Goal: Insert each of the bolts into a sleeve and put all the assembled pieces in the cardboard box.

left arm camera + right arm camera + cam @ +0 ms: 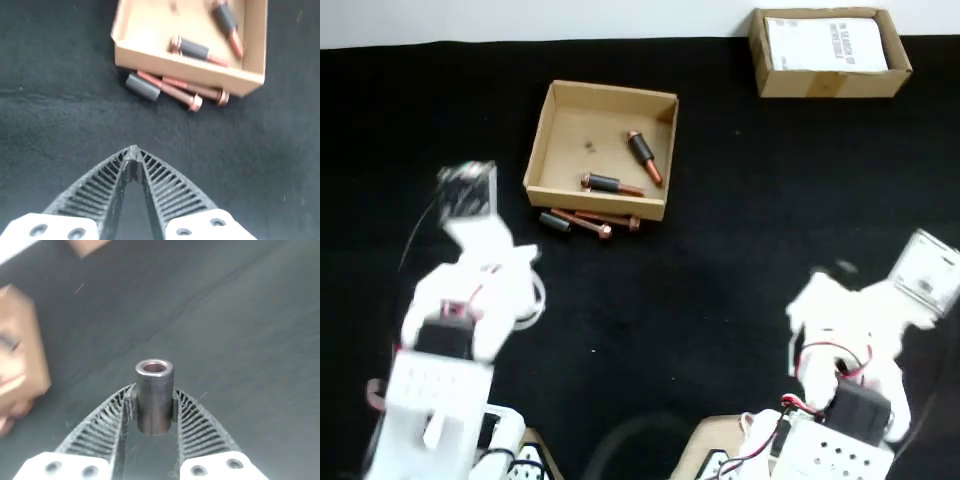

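The right pincer (154,390) grips a loose sleeve (154,400), its long axis along the fingers and its open bore facing away from the wrist, over the worktop (240,315). The left pincer (134,156) is closed on nothing. Ahead of it, just outside the cardboard box (190,70), lie two bare bolts (205,91) and a loose sleeve. Both bolts run along the near wall with their heads toward the right arm. The left arm is nearer.
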Robot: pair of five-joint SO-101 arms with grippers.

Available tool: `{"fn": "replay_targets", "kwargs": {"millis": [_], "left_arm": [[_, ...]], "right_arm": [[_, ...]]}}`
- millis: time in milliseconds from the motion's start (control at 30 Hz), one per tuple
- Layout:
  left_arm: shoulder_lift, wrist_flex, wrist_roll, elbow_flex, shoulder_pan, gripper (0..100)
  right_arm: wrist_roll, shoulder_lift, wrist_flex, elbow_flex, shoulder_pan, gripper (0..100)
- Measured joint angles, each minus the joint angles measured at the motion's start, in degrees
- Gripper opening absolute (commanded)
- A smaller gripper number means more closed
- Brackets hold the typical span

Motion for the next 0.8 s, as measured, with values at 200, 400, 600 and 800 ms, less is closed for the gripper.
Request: {"fn": "replay_targets", "kwargs": {"millis": [200, 400, 600, 800], "left_arm": [[29.10, 9.23, -6.68, -21.27, 5.10, 1], [49.76, 13.80, -26.46, -37.89, 7.38, 1], [64.53, 14.42, -51.78, -46.86, 6.68, 9], [72.88, 16.18, -69.54, -52.92, 6.42, 14]], "right_arm": [[3.34, -7.74, -13.63, 12.92, 13.36, 0.7], [6.68, -16.35, -24.88, 27.16, 20.04, 0.7], [11.43, -23.38, -30.77, 35.43, 23.21, 0.7], [12.13, -23.65, -34.20, 35.52, 25.14, 0.7]]}}
